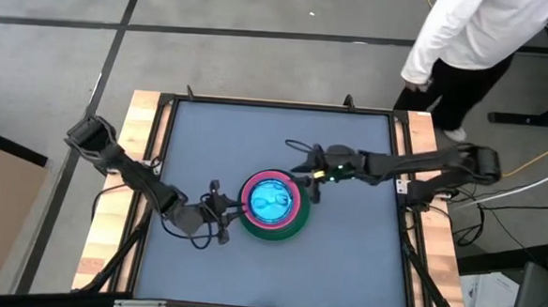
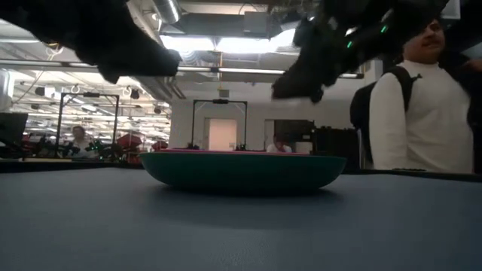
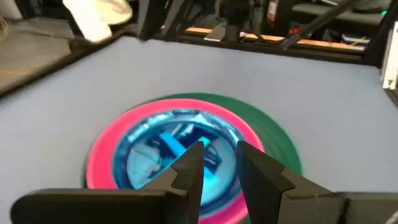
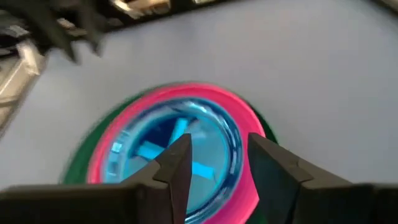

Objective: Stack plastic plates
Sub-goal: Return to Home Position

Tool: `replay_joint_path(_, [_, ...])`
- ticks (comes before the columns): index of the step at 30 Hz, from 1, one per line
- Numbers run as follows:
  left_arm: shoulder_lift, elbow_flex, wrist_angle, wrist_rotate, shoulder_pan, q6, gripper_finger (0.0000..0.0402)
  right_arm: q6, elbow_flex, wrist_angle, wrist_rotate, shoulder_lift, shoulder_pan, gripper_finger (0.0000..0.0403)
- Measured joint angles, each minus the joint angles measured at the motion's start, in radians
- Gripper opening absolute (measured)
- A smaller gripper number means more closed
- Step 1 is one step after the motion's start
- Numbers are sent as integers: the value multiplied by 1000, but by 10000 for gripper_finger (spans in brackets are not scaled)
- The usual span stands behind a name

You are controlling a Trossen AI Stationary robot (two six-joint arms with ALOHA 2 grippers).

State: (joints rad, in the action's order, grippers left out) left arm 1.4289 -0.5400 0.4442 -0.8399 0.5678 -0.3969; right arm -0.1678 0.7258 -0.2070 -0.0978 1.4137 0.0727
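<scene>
One stack of plates stands mid-table. The large dark green plate [image 1: 275,234] is at the bottom, its underside on the table [image 2: 241,172]. A pink plate [image 1: 250,188] sits in it, and a translucent blue plate [image 1: 271,201] is on top. Grey and small pink plates do not show. My left gripper [image 1: 222,207] hovers open at the stack's left side, and my right gripper [image 1: 306,180] hovers open at its far right side. The wrist views look down on the stack past the left gripper [image 3: 221,158] and the right gripper [image 4: 221,152]. Both arms are well above the plates in the low view.
A person in a white top stands beyond the table's far right corner [image 1: 468,41], also in the low view [image 2: 414,113]. Bare grey table top [image 1: 344,261] surrounds the stack on all sides. Wooden strips [image 1: 143,137] run along the table's left and right edges.
</scene>
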Motion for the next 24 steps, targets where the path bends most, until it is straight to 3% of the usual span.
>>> replay_joint_path(4, [-65,0,-3,51,-40,111,89,50,0,88,1,-116,0,149])
replay_joint_path(10, [-186,0,-58,253,-159,244,89,108,-5,178,41,-244,0,150])
replay_joint_path(20, [-467,143,-83,527,-379,295,89,115,-244,30,59,-516,0,148])
replay_joint_path(24, [-560,200,-62,585,-437,296,89,115,-316,-8,63,-632,0,123])
